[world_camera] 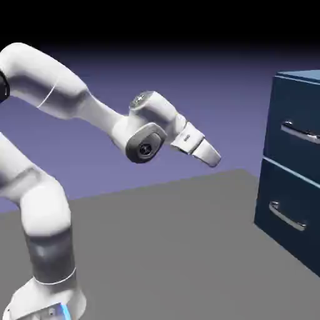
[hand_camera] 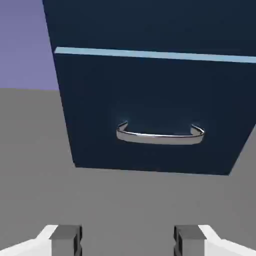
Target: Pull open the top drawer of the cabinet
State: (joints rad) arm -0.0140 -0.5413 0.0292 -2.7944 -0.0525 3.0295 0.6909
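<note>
While the gripper [world_camera: 214, 158] hangs in mid-air with its fingers [hand_camera: 66, 239] spread and nothing between them, the cabinet [world_camera: 294, 169] stands upright at the exterior view's right, well apart. Its top drawer [world_camera: 294, 122] faces the arm, silver handle [world_camera: 299, 132] running level across the front (the lower drawer [hand_camera: 150, 112] matches it). Two drawers, two handles, one grey table [world_camera: 162, 244], blue-violet backdrop behind.

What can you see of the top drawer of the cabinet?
The top drawer is the upper dark navy front of the cabinet, with a horizontal silver bar handle that looks like metal. It looks shut, flush with the lower front. Nothing touches it; the open gripper is well short of it.
</note>
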